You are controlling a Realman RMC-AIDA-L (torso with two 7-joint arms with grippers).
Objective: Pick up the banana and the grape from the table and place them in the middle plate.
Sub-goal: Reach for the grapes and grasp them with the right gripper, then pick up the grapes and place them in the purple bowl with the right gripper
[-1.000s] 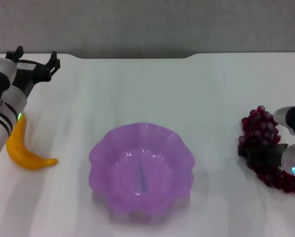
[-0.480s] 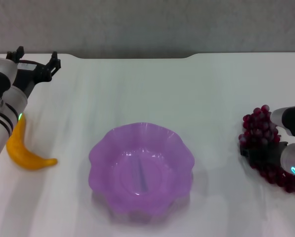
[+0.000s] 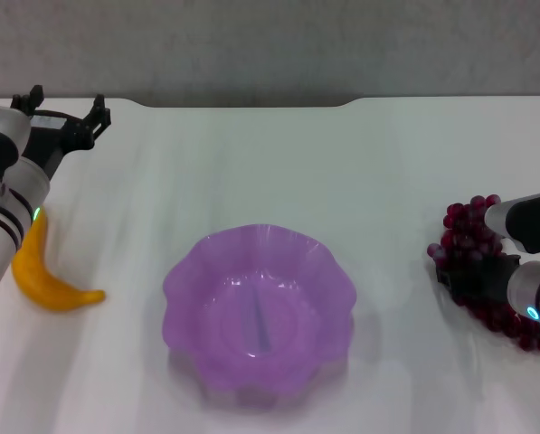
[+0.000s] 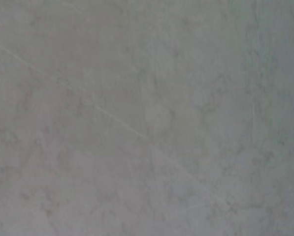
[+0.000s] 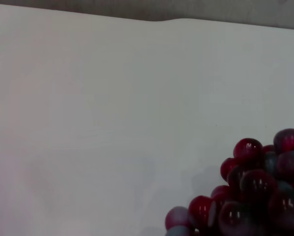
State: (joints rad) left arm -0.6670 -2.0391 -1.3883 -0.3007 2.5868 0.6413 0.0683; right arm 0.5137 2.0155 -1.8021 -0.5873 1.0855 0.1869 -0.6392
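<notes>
At the centre of the plain white smooth table [image 3: 270, 163], a little toward six o'clock in the head view, sits the middle plate [image 3: 259, 308], a translucent purple plastic bowl-like dish with a wavy scalloped rim, with nothing lying in it. At nine o'clock from the dish, well apart from it, the curved yellow-orange plastic-looking banana [image 3: 49, 274] lies on the table, its upper part tucked behind the white left arm. The left gripper [image 3: 66, 116] hangs at about ten o'clock near the table's far edge, its dark fingers spread wide and holding nothing; the left wrist view shows only a grey mottled surface. At three o'clock from the dish, well apart from it, the grape [image 3: 476, 262], an elongated bunch of small dark red to purple round grapes, rests near the table's right edge. The right gripper [image 3: 476, 278] is down in the middle of that cluster, its dark body against the grapes; whether its pincer is closed on the bunch or merely around it cannot be told. The right wrist view catches several glossy grapes close by against the white tabletop
</notes>
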